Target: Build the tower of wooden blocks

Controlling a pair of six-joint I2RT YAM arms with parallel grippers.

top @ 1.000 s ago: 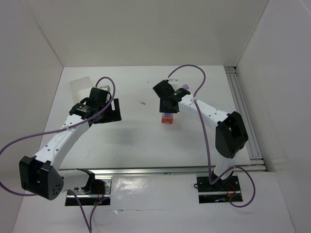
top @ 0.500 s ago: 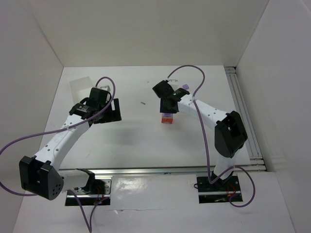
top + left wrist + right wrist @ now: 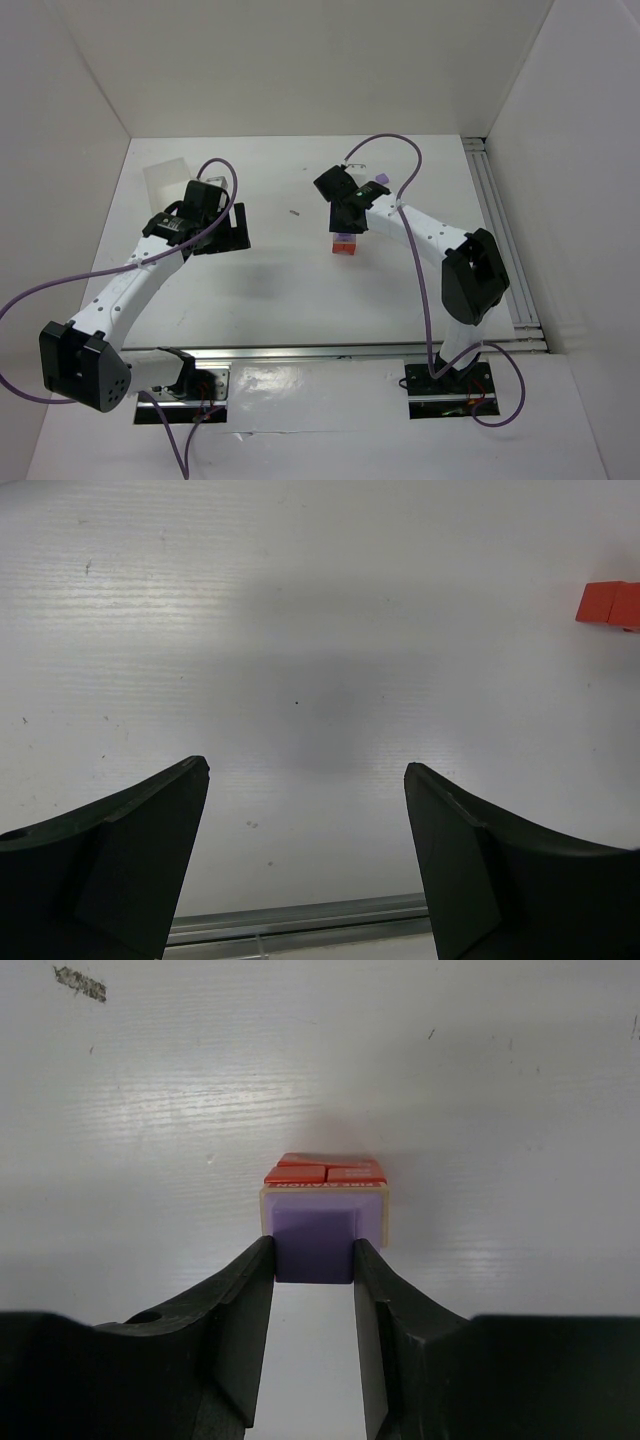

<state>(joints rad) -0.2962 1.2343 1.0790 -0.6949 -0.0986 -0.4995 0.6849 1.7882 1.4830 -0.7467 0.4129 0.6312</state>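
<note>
The wood block tower (image 3: 345, 246) stands mid-table: red-orange blocks (image 3: 325, 1171) at the base, a pale tan slab (image 3: 385, 1215) and lilac on top. My right gripper (image 3: 314, 1260) is shut on a lilac cube (image 3: 313, 1245), holding it on top of the tower. In the top view the right gripper (image 3: 349, 222) sits right above the tower. My left gripper (image 3: 305, 780) is open and empty over bare table, left of the tower (image 3: 608, 604). It also shows in the top view (image 3: 228, 228).
A translucent white plastic box (image 3: 166, 181) sits at the back left behind the left arm. A tiny dark speck (image 3: 294, 212) lies between the arms. A lilac piece (image 3: 379, 181) lies behind the right wrist. A metal rail (image 3: 500, 220) runs along the right edge.
The right gripper has closed very slightly over the tower. The left arm has not moved.
</note>
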